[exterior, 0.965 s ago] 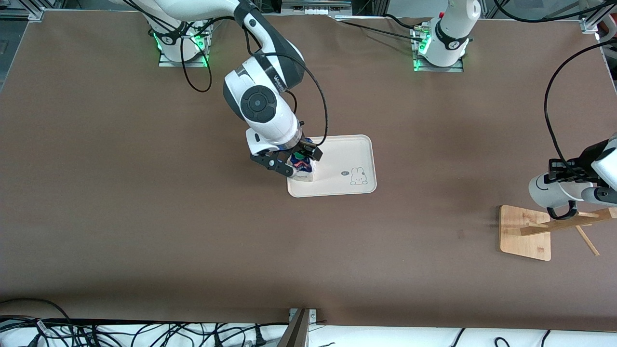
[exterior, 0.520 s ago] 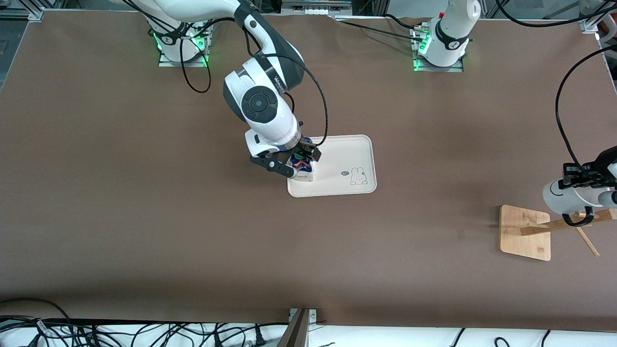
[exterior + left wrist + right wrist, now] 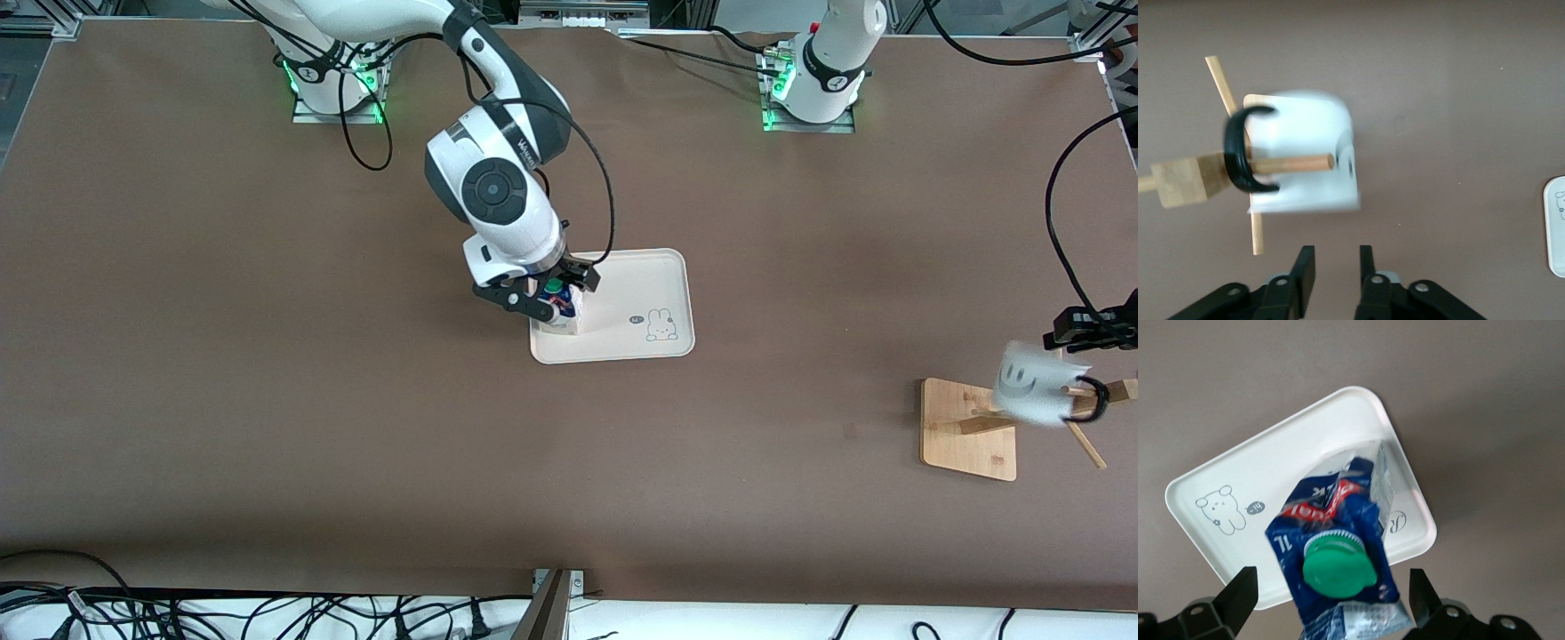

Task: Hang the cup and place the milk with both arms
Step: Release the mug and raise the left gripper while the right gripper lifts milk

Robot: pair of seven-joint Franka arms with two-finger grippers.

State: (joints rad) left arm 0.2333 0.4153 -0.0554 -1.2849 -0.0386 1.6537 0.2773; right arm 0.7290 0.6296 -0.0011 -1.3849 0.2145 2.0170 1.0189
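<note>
- The cup (image 3: 1031, 396) is seen hung by its handle on the rack (image 3: 969, 428) peg; it is fragile ceramic, best taken at the rim. The left end effector (image 3: 1332, 267) is narrowly open, holding nothing.
- The milk (image 3: 561, 308) stands on the tray (image 3: 640, 342); it is light and soft, best taken at its flat sides. The right end effector (image 3: 1331, 597) is wide around it, not touching.

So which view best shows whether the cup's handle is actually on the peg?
The left wrist view: the cup's black handle loops around the wooden peg, with the left gripper open and clear. The front view shows the cup blurred at the rack. The right wrist view misses it.
</note>
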